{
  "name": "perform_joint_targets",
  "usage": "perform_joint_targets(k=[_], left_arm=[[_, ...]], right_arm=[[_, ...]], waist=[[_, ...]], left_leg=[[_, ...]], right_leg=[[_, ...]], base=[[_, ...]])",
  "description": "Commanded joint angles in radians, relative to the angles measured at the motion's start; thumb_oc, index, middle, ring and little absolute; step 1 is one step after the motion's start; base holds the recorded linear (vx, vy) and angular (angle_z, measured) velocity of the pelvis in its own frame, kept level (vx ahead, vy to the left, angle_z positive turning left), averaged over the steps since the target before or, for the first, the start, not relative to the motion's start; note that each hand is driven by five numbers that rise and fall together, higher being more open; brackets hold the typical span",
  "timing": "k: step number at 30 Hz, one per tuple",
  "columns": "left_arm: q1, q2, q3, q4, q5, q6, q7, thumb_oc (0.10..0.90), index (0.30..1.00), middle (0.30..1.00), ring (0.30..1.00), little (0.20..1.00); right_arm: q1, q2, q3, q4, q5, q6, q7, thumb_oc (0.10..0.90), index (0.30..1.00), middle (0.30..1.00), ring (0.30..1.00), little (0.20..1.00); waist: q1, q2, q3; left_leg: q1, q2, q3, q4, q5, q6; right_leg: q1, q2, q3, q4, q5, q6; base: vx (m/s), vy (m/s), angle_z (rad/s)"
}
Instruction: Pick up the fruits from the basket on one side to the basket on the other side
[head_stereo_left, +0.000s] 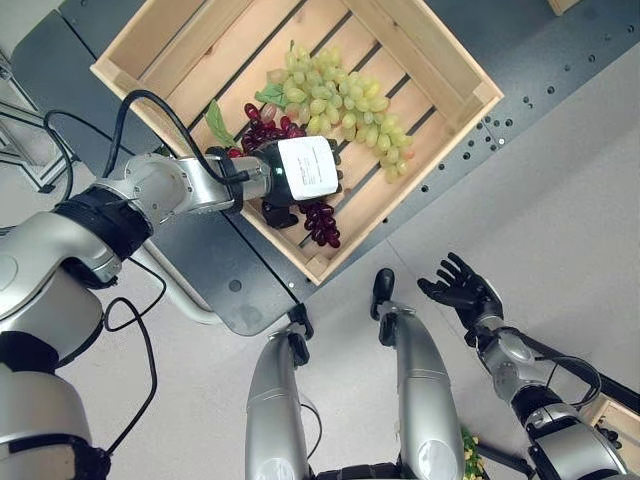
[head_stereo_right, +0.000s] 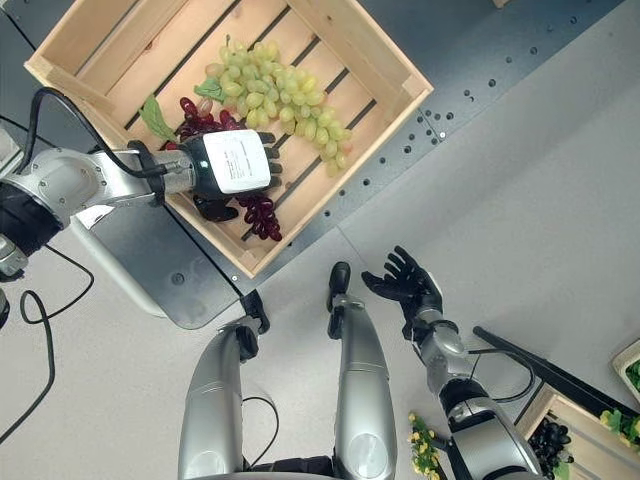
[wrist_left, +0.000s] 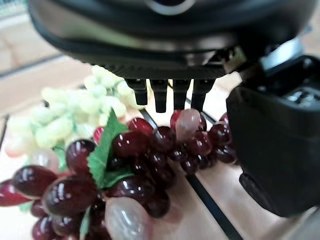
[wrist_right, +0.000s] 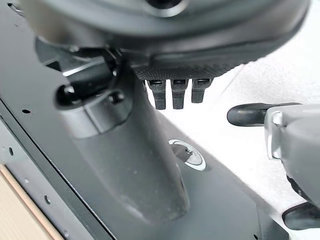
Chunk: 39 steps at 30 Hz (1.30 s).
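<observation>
A wooden crate (head_stereo_left: 470, 90) on a dark table holds a bunch of green grapes (head_stereo_left: 345, 105) and a bunch of red grapes (head_stereo_left: 322, 225) with a green leaf. My left hand (head_stereo_left: 305, 170) is inside the crate, right over the red grapes (wrist_left: 145, 165). Its fingers (wrist_left: 165, 95) point down at them at a slant and the thumb stands off to one side, so the hand is open. My right hand (head_stereo_right: 405, 285) hangs low at the right over the floor, open and empty, its fingers spread. A second crate (head_stereo_right: 580, 440) at the lower right holds dark grapes (head_stereo_right: 548, 440).
The dark table (head_stereo_left: 560, 50) runs diagonally under the crate, and its rounded corner is near my left arm. A small yellow-green cluster (head_stereo_right: 425, 445) lies on the floor by the second crate. Light floor stretches between the two crates.
</observation>
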Motion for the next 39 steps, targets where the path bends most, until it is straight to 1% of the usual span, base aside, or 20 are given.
perform_joint_targets(k=[1, 3, 9, 14, 16, 22, 30, 31, 35, 37, 39], left_arm=[[-0.067, 0.011, 0.021, -0.013, -0.079, 0.039, -0.036, 0.8, 0.9, 0.9, 0.9, 0.9], [-0.067, -0.009, 0.024, 0.007, -0.082, 0.052, -0.048, 0.8, 0.9, 0.9, 0.9, 0.9], [-0.062, -0.052, 0.026, 0.059, -0.067, 0.053, -0.052, 0.8, 0.9, 0.9, 0.9, 0.9], [-0.06, -0.071, 0.023, 0.071, -0.046, 0.058, -0.064, 0.8, 0.9, 0.9, 0.9, 0.9], [-0.056, -0.083, 0.026, 0.085, -0.012, 0.053, -0.068, 0.4, 0.3, 0.3, 0.3, 0.3], [-0.052, -0.083, 0.033, 0.093, 0.002, 0.038, -0.074, 0.4, 0.3, 0.3, 0.3, 0.3], [-0.044, -0.063, 0.032, 0.078, 0.011, 0.045, -0.093, 0.4, 0.3, 0.3, 0.3, 0.3], [-0.032, -0.058, 0.036, 0.079, 0.016, 0.039, -0.092, 0.4, 0.3, 0.3, 0.3, 0.3], [-0.018, -0.044, 0.043, 0.077, 0.017, 0.03, -0.083, 0.4, 0.3, 0.3, 0.3, 0.3], [-0.014, -0.037, 0.044, 0.074, -0.005, 0.042, -0.072, 0.4, 0.3, 0.3, 0.3, 0.3], [0.001, -0.025, 0.058, 0.06, -0.082, 0.085, -0.04, 0.4, 0.3, 0.3, 0.3, 0.3]], right_arm=[[-0.001, -0.028, -0.025, -0.069, 0.073, -0.07, 0.034, 0.8, 0.9, 0.9, 0.9, 0.9], [-0.012, -0.024, -0.02, -0.076, 0.087, -0.073, 0.034, 0.8, 0.9, 0.9, 0.9, 0.9], [-0.02, -0.021, -0.013, -0.121, 0.115, -0.078, 0.025, 0.8, 0.9, 0.9, 0.9, 0.9], [-0.024, -0.019, -0.011, -0.146, 0.123, -0.089, 0.017, 0.8, 0.9, 0.9, 0.9, 0.9], [-0.032, -0.016, -0.009, -0.155, 0.129, -0.093, 0.012, 0.8, 0.9, 0.9, 0.9, 0.9], [-0.027, -0.01, -0.012, -0.192, 0.147, -0.107, 0.008, 0.8, 0.9, 0.9, 0.9, 0.9], [-0.019, -0.005, -0.009, -0.228, 0.154, -0.115, -0.009, 0.8, 0.9, 0.9, 0.9, 0.9], [-0.006, -0.004, -0.012, -0.229, 0.156, -0.112, -0.007, 0.8, 0.9, 0.9, 0.9, 0.9], [0.012, -0.001, -0.015, -0.231, 0.158, -0.116, -0.001, 0.8, 0.9, 0.9, 0.9, 0.9], [0.014, 0.0, -0.016, -0.229, 0.158, -0.118, -0.003, 0.8, 0.9, 0.9, 0.9, 0.9], [0.024, -0.001, -0.018, -0.232, 0.162, -0.12, 0.0, 0.8, 0.9, 0.9, 0.9, 0.9]], waist=[[0.005, -0.006, -0.008], [0.003, -0.012, -0.008], [-0.011, -0.027, -0.008], [-0.015, -0.029, -0.008], [-0.016, -0.03, -0.008], [-0.015, -0.027, -0.008], [-0.008, -0.015, -0.008], [-0.005, -0.013, -0.008], [0.0, -0.011, -0.008], [0.004, -0.01, -0.008], [0.009, -0.008, -0.008]], left_leg=[[-0.014, -0.004, 0.057, -0.02, -0.02, -0.01], [-0.029, -0.003, 0.056, -0.017, -0.019, -0.011], [-0.06, 0.001, 0.058, -0.009, -0.017, -0.014], [-0.071, 0.0, 0.06, -0.006, -0.019, -0.014], [-0.073, 0.001, 0.06, -0.005, -0.018, -0.014], [-0.077, -0.003, 0.058, -0.003, -0.02, -0.014], [-0.048, -0.009, 0.068, -0.022, -0.016, -0.009], [-0.023, -0.011, 0.059, -0.021, -0.03, -0.017], [0.01, -0.011, 0.06, -0.021, -0.04, -0.019], [0.03, -0.011, 0.062, -0.023, -0.043, -0.017], [0.058, -0.01, 0.064, -0.025, -0.047, -0.015]], right_leg=[[0.02, 0.028, 0.017, -0.069, 0.021, 0.052], [0.008, 0.03, 0.018, -0.071, 0.024, 0.052], [-0.022, 0.038, 0.025, -0.073, 0.031, 0.053], [-0.031, 0.04, 0.027, -0.076, 0.033, 0.053], [-0.033, 0.04, 0.027, -0.076, 0.034, 0.053], [-0.035, 0.035, 0.028, -0.076, 0.038, 0.056], [-0.013, 0.026, 0.019, -0.078, 0.037, 0.06], [0.012, 0.026, 0.02, -0.072, 0.023, 0.07], [0.045, 0.022, 0.011, -0.068, 0.013, 0.072], [0.063, 0.019, 0.006, -0.067, 0.008, 0.073], [0.09, 0.016, 0.001, -0.063, 0.001, 0.074]], base=[[0.0, 0.0, 0.0], [0.0, 0.0, 0.0], [-0.01, -0.002, 0.0], [-0.01, 0.012, -0.06], [0.0, 0.0, 0.0], [0.0, 0.0, -0.01], [-0.01, 0.004, -0.01], [0.0, 0.0, 0.0], [0.0, 0.0, 0.0], [0.0, 0.0, 0.0], [0.0, 0.0, 0.0]])
